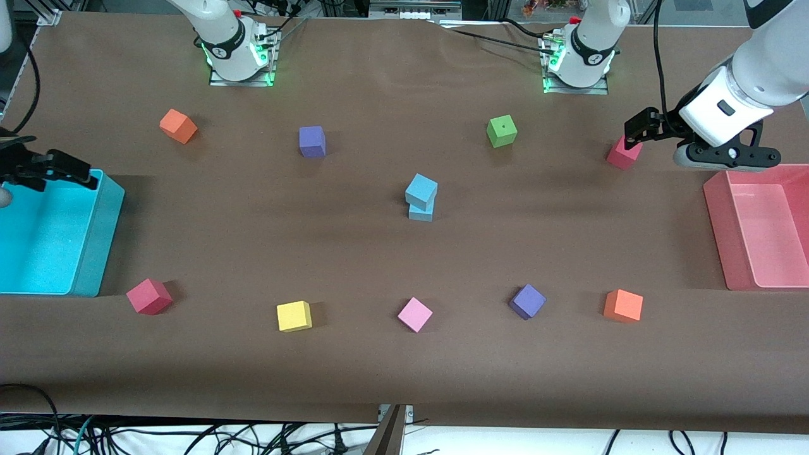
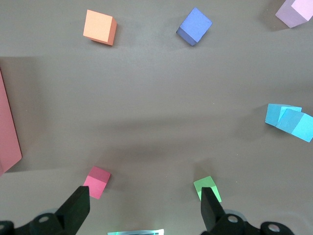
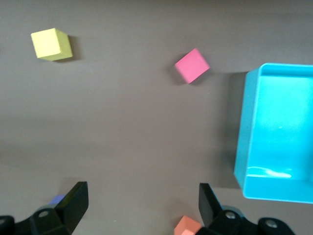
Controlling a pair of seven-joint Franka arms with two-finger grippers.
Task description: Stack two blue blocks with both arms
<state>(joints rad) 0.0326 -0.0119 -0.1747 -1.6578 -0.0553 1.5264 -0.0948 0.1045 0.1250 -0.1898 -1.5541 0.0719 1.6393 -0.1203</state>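
Observation:
Two light sky-blue blocks stand stacked at the middle of the table: the upper one point(image 1: 421, 188) sits turned and slightly off-centre on the lower one point(image 1: 421, 212). The stack also shows in the left wrist view point(image 2: 289, 121). My left gripper point(image 1: 637, 131) is open and empty, up over a red-pink cube point(image 1: 624, 154) near the pink bin; its fingers point(image 2: 76, 210) are wide apart. My right gripper point(image 1: 58, 170) is open and empty, over the rim of the cyan bin point(image 1: 101, 234); its fingers point(image 3: 73, 203) are wide apart.
A pink bin point(image 1: 717, 227) stands at the left arm's end. Single cubes lie around: orange point(image 1: 178, 126), purple point(image 1: 312, 141), green point(image 1: 502, 131) in the row toward the bases; red point(image 1: 149, 296), yellow point(image 1: 294, 315), pink point(image 1: 414, 314), purple point(image 1: 527, 301), orange point(image 1: 623, 305) in the row nearest the camera.

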